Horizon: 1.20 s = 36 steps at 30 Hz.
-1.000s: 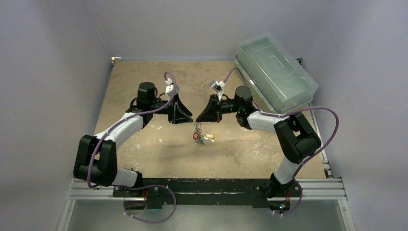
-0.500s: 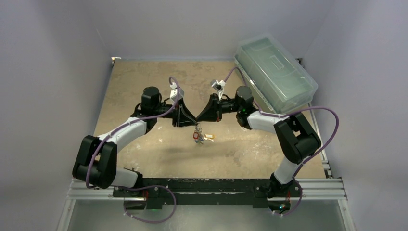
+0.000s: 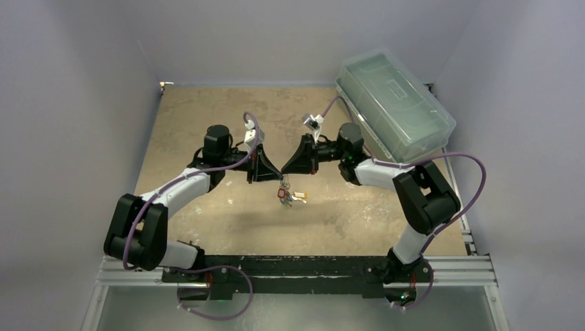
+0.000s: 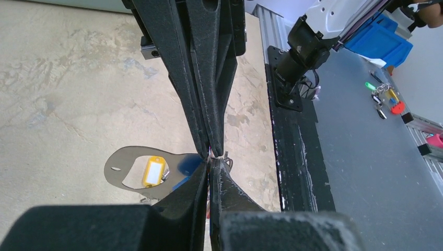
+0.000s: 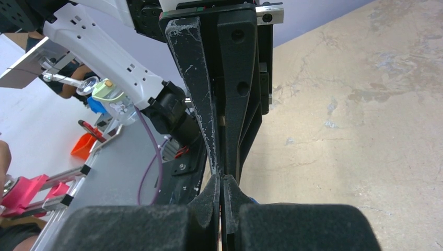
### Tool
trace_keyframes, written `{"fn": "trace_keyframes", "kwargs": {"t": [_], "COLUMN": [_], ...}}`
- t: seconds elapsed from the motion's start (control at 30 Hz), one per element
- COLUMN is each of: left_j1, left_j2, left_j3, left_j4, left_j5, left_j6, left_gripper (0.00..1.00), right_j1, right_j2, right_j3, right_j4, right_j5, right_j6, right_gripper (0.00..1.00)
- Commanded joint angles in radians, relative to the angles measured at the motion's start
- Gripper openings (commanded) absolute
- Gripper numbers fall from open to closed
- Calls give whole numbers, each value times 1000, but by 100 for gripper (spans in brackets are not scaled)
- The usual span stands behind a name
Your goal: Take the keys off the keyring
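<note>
Keys (image 3: pixel 284 196) hanging below left pincer (image 3: pixel 276 172), right pincer (image 3: pixel 284 171) (both closed, tip-to-tip)

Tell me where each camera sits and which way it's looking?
Top external: high behind the arm bases, looking down at the table; both arms, left pincer and right pincer tip to tip above the keys.
Left wrist: on the left arm, looking along its own fingers at the right pincer and right arm.
Right wrist: on the right arm, looking along its own fingers at the left pincer and left arm.
Shared: both wrist views show the pincers tip to tip.
</note>
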Motion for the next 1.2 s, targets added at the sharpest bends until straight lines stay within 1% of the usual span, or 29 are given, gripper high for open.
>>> {"fn": "trace_keyframes", "kwargs": {"t": [0.0,0.03,0.07,0.1,0.2,0.23,0.27,0.33,0.37,0.53,0.6,0.77,0.93,1.17], "left_j1": [-3,-3,-3,-4,-15,-23,-31,-43,-47,-67,-72,-77,-82,-93], "left_j2": [-25,-24,-23,-23,-19,-15,-11,-5,-3,7,8,8,11,16], "left_j3": [13,22,31,41,70,80,91,100,101,104,105,113,116,120], "left_j4": [-4,-34,-79,-126,-262,-319,-362,-397,-400,-401,-402,-416,-444,-457], "left_j5": [6,4,1,-3,-25,-31,-39,-53,-60,-78,-88,-100,-109,-125], "left_j6": [34,61,107,157,260,298,332,374,381,399,405,419,446,461], "left_gripper": [0,0,0,0,0,0,0,0,0,0,0,0,0,0], "right_j1": [-5,-5,-5,-5,-3,-2,-2,-2,-2,11,17,37,47,67], "right_j2": [-36,-43,-53,-66,-67,-52,-32,-1,9,36,43,57,67,93], "right_j3": [31,48,70,96,241,305,372,446,467,536,554,574,597,653], "right_j4": [-40,-128,-238,-373,-879,-1040,-1163,-1354,-1405,-1555,-1589,-1634,-1674,-1726], "right_j5": [-36,-41,-40,-25,36,41,45,57,59,76,81,85,76,81], "right_j6": [-49,-108,-185,-289,-694,-795,-870,-992,-1025,-1106,-1122,-1130,-1144,-1146], "right_gripper": [8,17,23,26,28,28,29,29,29,35,38,43,44,42]}}
